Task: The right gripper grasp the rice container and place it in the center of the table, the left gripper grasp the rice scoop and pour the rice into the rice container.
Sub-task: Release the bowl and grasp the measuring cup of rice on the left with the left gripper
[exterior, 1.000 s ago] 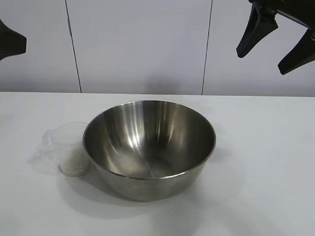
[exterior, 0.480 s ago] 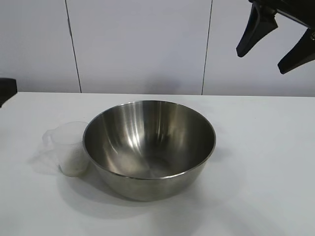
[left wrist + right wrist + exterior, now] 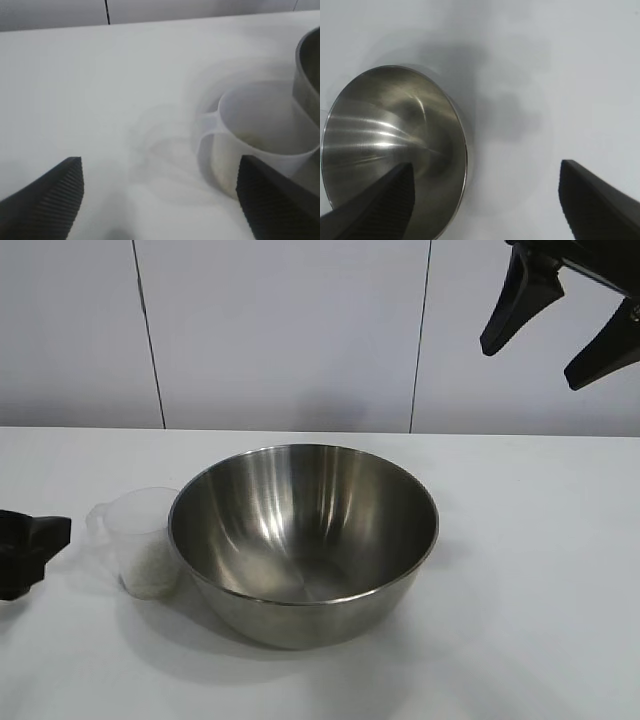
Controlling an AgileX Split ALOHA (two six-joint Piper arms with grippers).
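The stainless-steel rice container (image 3: pixel 303 540) stood upright near the middle of the white desk (image 3: pixel 540 580), its shiny inside bare of grains as far as the exterior view showed. Touching or just beside its rim on the left-arm side stood the rice scoop (image 3: pixel 143 540), a small frosted plastic cup, upright, with its tab handle pointing away from the bowl toward the left hand. A low layer of rice (image 3: pixel 152 575) lay in the bottom of the scoop. The left hand (image 3: pixel 25 552) was low over the desk at the exterior view's left edge, near the scoop but apart from it. In the left wrist view its two ribbed fingers (image 3: pixel 47 207) stood wide apart, with the scoop (image 3: pixel 255 145) ahead of them, close to one finger, and the bowl's steel wall (image 3: pixel 307 75) just beyond the scoop; nothing was held between them. The right hand (image 3: pixel 560 325) hung high above the desk at the exterior view's upper right, well clear of the bowl, its two tapered fingers spread wide and holding nothing. From the right wrist view the rice container (image 3: pixel 390 150) lay far below, off to one side of the gap between the fingers.
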